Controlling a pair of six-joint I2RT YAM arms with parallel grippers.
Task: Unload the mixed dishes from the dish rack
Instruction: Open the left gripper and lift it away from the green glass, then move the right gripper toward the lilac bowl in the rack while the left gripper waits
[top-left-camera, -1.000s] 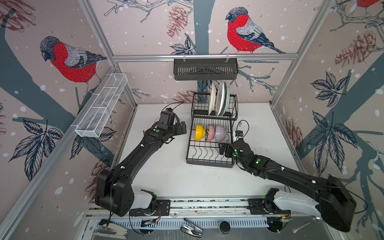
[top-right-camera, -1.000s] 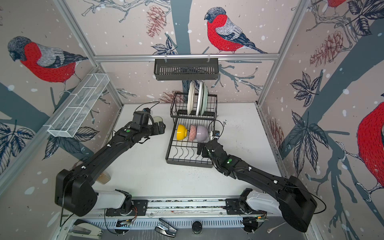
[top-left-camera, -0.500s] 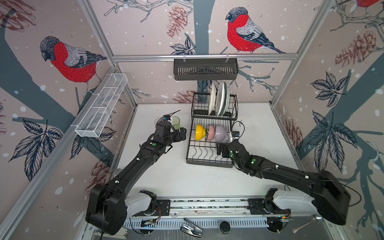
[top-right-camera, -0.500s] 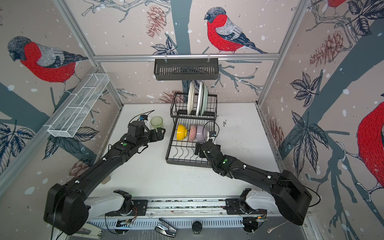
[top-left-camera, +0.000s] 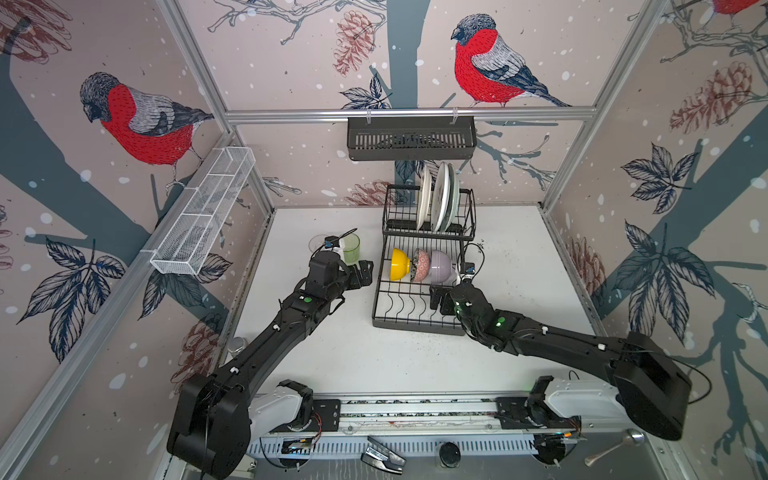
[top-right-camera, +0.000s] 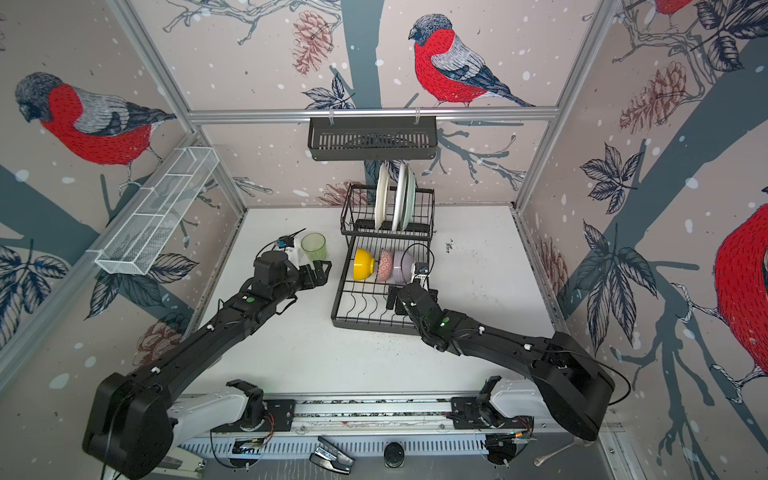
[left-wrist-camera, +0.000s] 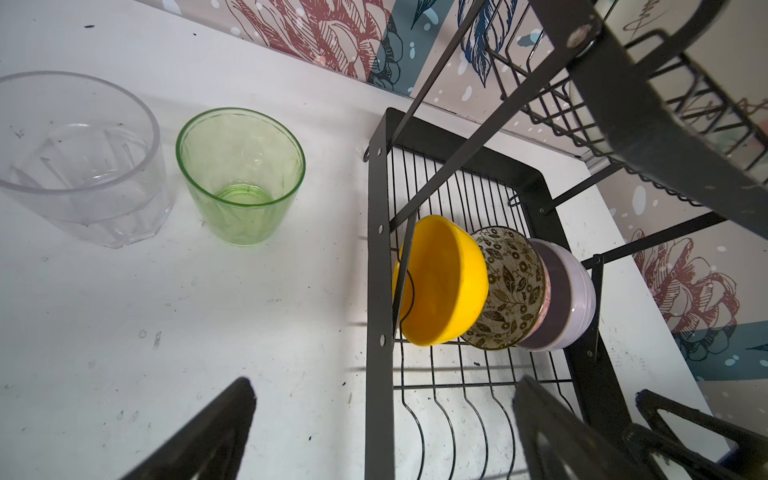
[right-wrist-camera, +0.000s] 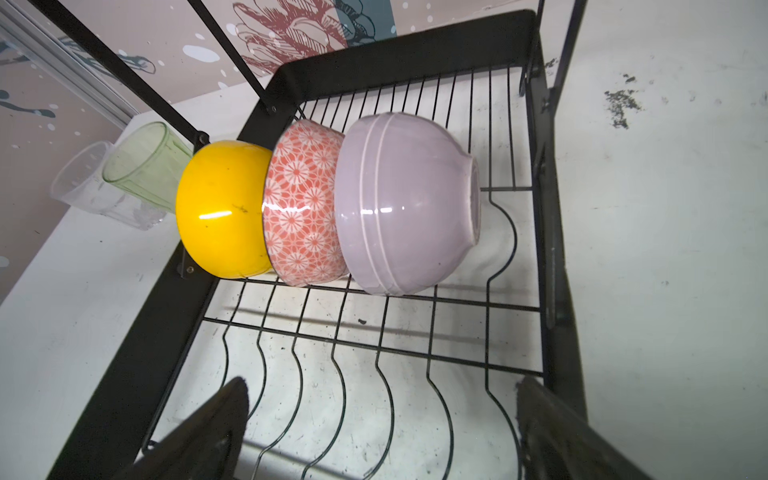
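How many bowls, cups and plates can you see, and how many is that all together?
Bowls: 3 (yellow bowl, pink-patterned bowl, lilac bowl)
Cups: 2 (clear glass, green glass)
Plates: 3 (first cream plate, second cream plate, mint plate)
Total: 8

Top views: high over front edge, looking down on whole worktop (top-left-camera: 374, 365). Wrist views: close, angled down; both share rack (left-wrist-camera: 376, 266) and yellow bowl (right-wrist-camera: 220, 208).
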